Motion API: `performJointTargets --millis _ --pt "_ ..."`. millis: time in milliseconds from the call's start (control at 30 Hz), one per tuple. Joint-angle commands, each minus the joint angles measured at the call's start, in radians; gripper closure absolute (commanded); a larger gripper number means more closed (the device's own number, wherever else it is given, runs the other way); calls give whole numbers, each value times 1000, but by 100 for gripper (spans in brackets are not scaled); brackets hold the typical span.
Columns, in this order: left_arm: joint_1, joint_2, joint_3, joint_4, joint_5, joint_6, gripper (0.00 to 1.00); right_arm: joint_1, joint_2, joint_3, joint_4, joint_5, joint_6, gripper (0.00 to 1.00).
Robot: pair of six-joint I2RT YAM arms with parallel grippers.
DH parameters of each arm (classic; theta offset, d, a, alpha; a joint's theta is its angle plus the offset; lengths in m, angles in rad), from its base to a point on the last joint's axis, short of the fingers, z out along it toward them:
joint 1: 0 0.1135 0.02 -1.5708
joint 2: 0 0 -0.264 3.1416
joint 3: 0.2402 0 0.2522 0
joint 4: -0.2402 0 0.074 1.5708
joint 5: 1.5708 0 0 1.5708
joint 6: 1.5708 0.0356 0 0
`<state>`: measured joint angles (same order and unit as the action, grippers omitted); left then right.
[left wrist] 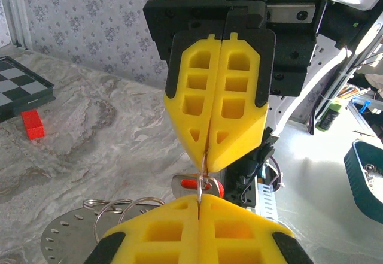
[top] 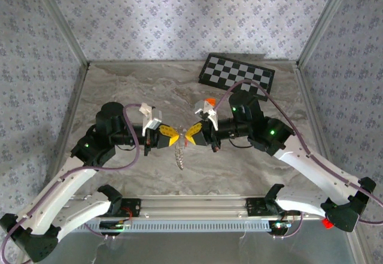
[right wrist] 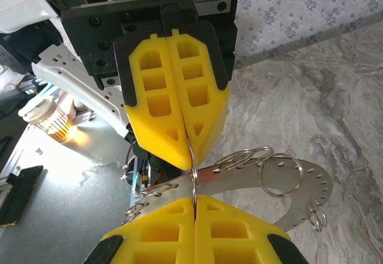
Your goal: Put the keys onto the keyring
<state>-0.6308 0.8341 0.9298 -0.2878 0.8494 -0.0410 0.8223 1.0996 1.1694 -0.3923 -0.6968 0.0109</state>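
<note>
The left hand (top: 173, 134) and right hand (top: 192, 133) meet tip to tip above the marbled grey counter (top: 119, 90); each is clamped tight on the same thin silvery metal keyring (right wrist: 192, 177), which spans their fingertips; a tiny red-headed silvery key (left wrist: 213, 187) sits just beyond the left hand's tips, threaded or not I cannot tell; a curved perforated silvery plate (right wrist: 302, 174) carrying split rings hangs beneath both hands.

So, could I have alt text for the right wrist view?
Two shut yellow grippers, right gripper below, left gripper above, pinch a thin silvery wire ring. Behind is a curved perforated metal plate carrying split rings.
</note>
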Motion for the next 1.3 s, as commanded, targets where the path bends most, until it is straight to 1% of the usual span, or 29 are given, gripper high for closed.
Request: performJointTargets --millis 0,300,567,1267 --pt "-6 -9 9 53 42 21 100 -9 -22 -6 0 -9 12 100" --pt "-6 -7 12 52 42 20 100 -2 -15 -10 18 -48 24 100" --pt "-7 -6 12 56 46 21 100 3 -18 -8 -10 -81 32 100" --pt "-8 -9 14 59 60 18 100 -9 -18 -15 -5 -33 24 100"
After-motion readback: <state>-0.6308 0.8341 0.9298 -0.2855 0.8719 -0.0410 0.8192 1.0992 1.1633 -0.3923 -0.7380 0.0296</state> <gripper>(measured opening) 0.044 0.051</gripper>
